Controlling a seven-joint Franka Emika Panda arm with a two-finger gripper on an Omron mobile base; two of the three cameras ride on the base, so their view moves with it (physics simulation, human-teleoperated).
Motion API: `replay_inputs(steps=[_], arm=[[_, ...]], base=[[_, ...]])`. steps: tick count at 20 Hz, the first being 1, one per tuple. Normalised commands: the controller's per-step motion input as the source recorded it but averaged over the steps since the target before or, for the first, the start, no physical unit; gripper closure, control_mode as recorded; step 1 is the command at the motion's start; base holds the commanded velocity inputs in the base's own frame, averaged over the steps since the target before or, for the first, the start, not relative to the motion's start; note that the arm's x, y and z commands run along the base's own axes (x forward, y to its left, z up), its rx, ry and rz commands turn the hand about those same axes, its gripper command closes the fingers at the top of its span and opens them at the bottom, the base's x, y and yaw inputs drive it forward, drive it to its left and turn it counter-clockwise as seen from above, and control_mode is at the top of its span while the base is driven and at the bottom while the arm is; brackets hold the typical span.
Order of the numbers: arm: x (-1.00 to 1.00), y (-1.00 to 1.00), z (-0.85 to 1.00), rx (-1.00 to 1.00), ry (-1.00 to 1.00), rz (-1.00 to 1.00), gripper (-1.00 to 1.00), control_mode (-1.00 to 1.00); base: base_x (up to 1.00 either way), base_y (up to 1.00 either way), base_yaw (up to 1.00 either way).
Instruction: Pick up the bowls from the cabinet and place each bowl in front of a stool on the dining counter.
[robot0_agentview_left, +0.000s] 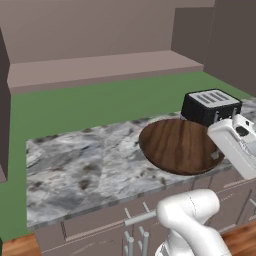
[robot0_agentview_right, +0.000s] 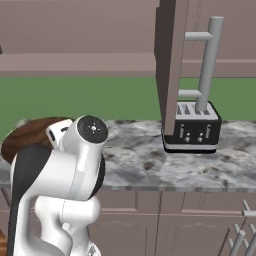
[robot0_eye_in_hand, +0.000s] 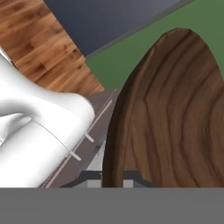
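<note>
One wooden bowl, wide and shallow, dark reddish-brown with grain, is up over the near right part of the marble desk. The tool is clamped on the bowl's rim; in the hand view the rim runs between the two dark tips and the bowl's inside fills the right side. From the right base view the same bowl sticks out left of the white arm. Whether the bowl touches the desk, can't tell. Under the desk edge, taupe drawer fronts with grey handles. One black toaster sits further back on the desk, just beyond the bowl to the right. In the right base view, one open cabinet door hangs edge-on above the toaster, with one long grey bar handle. Far: green wall, one taupe shelf across it.
</note>
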Motion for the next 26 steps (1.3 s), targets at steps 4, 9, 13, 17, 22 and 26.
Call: replay_inputs(steps=[4, 9, 13, 17, 22, 26], arm=[[0.0, -0.14, -0.31, 0.0, 0.0, -0.02, 1.0, -1.0], [0.0, 0.0, -0.01, 0.0, 0.0, 0.0, 1.0, -1.0], [0.0, 0.0, 0.0, 0.0, 0.0, 0.0, 1.0, -1.0], [0.0, 0.0, 0.0, 0.0, -0.01, 0.0, 1.0, -1.0], [0.0, 0.0, 0.0, 0.0, -0.01, -0.01, 1.0, 1.0], [0.0, 0.0, 0.0, 0.0, 0.0, 0.0, 1.0, 1.0]], base=[[0.0, 0.0, 0.0], [0.0, 0.0, 0.0], [0.0, 0.0, 0.0], [0.0, 0.0, 0.0], [-0.13, -0.12, -0.14], [-0.44, -0.31, -0.32]])
